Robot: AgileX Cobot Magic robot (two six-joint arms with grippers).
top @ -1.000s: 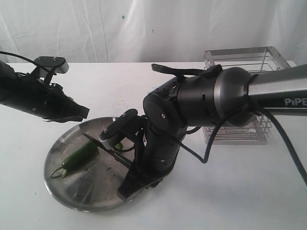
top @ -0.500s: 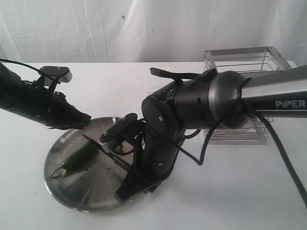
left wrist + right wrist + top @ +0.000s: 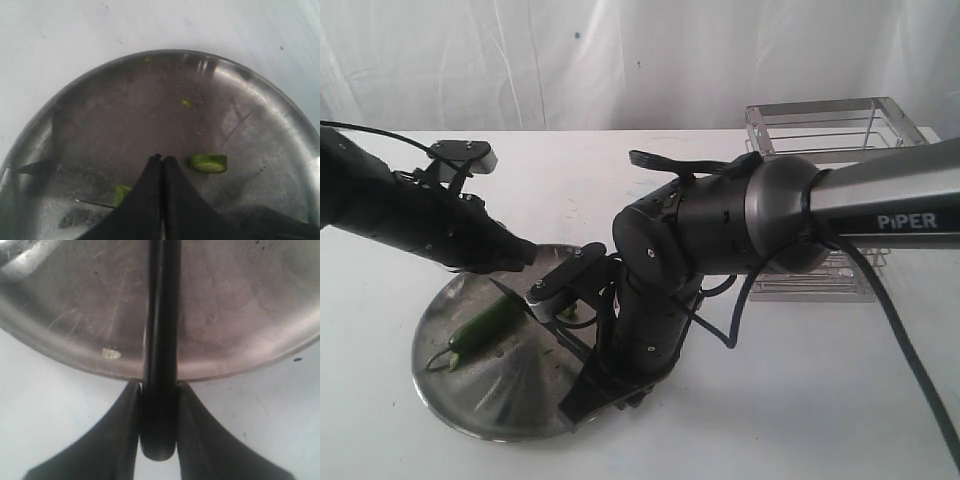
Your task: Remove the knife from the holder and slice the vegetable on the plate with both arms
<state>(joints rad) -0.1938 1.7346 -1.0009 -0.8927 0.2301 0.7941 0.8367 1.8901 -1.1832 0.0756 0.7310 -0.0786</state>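
Observation:
The green vegetable (image 3: 480, 325) lies on the left part of the shiny plate (image 3: 450, 395), stem end toward the near-left rim. The knife (image 3: 512, 297) reaches over the plate, its dark blade at the pod's thick end. My right gripper (image 3: 583, 393) is at the plate's near-right rim, shut on the knife's black handle (image 3: 161, 315). My left gripper (image 3: 527, 256) hangs shut and empty over the plate's far side. In the left wrist view the left gripper (image 3: 161, 159) is right beside a cut slice (image 3: 209, 163) on the plate (image 3: 125, 100). A second green piece (image 3: 120, 192) lies by its fingers.
The wire holder (image 3: 880, 110) stands at the back right, half hidden behind the right arm (image 3: 720, 230). White tabletop (image 3: 800, 400) surrounds the plate. A white curtain closes off the back.
My left arm has moved right, and its gripper now hangs over the plate's far rim. The right arm has shifted slightly left and the blade has come down toward the pod.

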